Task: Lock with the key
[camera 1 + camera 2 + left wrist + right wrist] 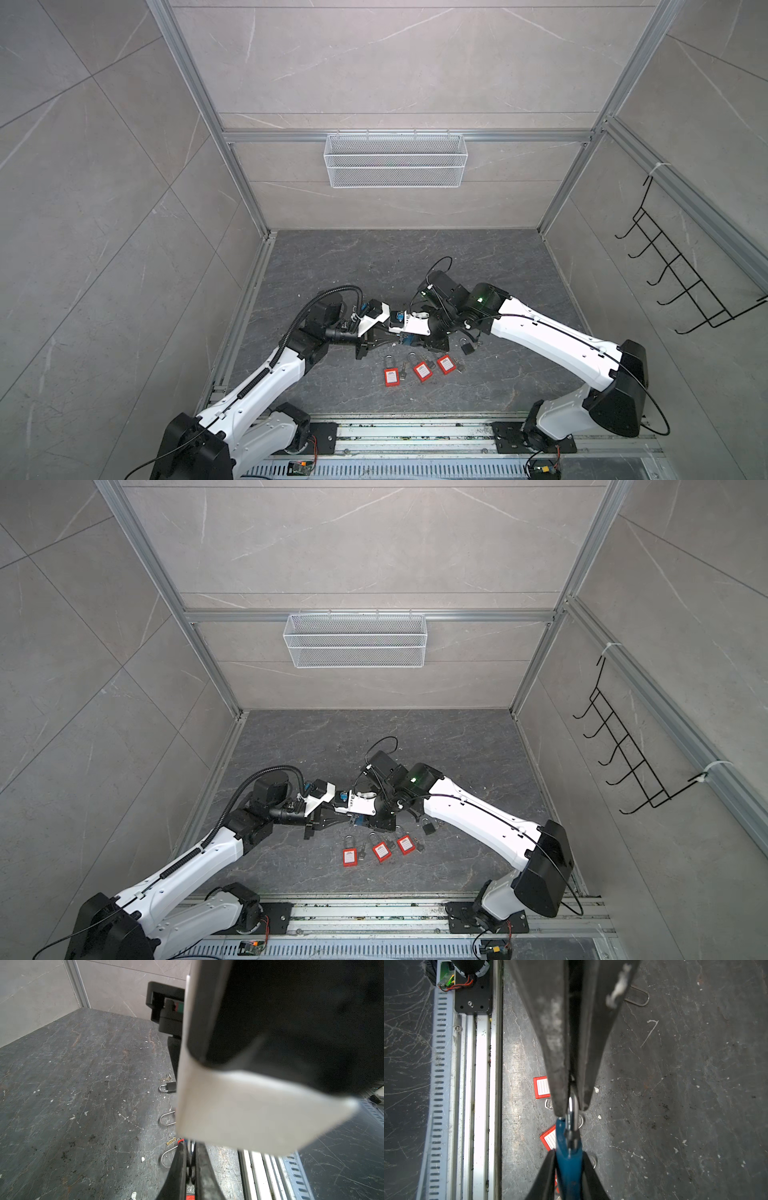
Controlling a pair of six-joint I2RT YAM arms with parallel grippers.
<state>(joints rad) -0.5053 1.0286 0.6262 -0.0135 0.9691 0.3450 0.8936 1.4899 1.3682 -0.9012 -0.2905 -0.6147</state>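
Two arms, left arm (266, 374) and right arm (552, 336), stretched in from opposite sides of the blue padlock (569, 1167), meeting tip to tip there above the table (415, 266).

One blue padlock only, pinched by its body in the right gripper (569, 1152), long axis in line with both grippers. Out of its far end, pointing straight into the left gripper (572, 1112): one silver metal piece (570, 1103), key or shackle not to be told, clamped between pressed-together fingers (556, 1064).

Probably a twist or push along that axis next, right arm steadying.

On the table below the blue padlock, toward the robot's side: three red padlocks (422, 371). To its right-arm side: one black padlock (467, 348). Near these, at least two brass keys (165, 1079).
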